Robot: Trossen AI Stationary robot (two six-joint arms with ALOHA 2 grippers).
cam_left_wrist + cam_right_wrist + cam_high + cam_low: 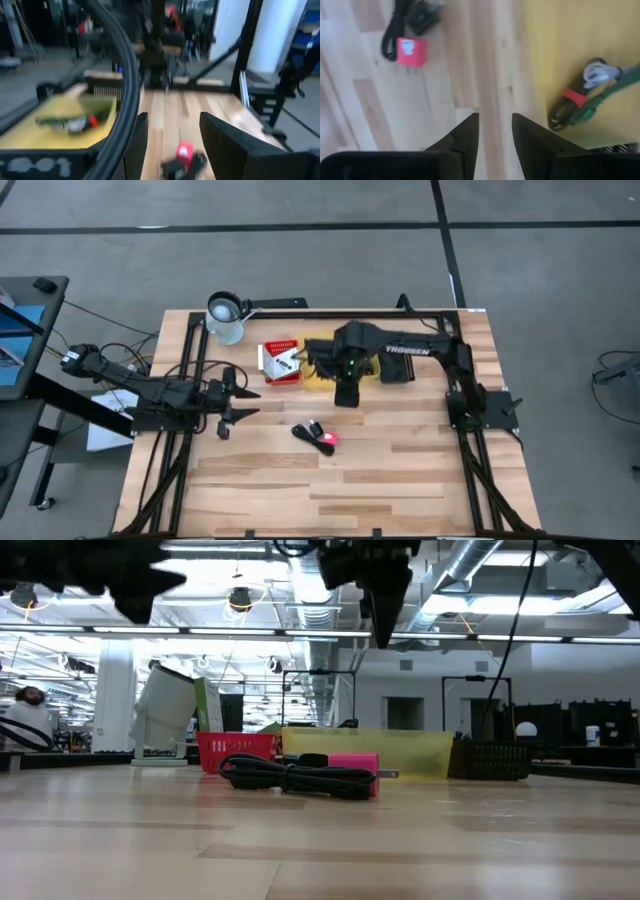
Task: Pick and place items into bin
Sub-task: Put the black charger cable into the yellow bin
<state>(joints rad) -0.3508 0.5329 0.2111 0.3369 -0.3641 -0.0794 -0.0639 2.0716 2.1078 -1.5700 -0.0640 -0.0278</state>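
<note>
One pink charger (327, 439) with its floppy black cord (305, 432) lies at six o'clock of the yellow bin (580, 60), light and best pinched by its rigid body, while the right gripper (495, 132) hovers narrowly parted and the left gripper (172, 132) waits open.

The right arm (420, 350) bears the white word "TROSSEN"; no other text is readable.
</note>
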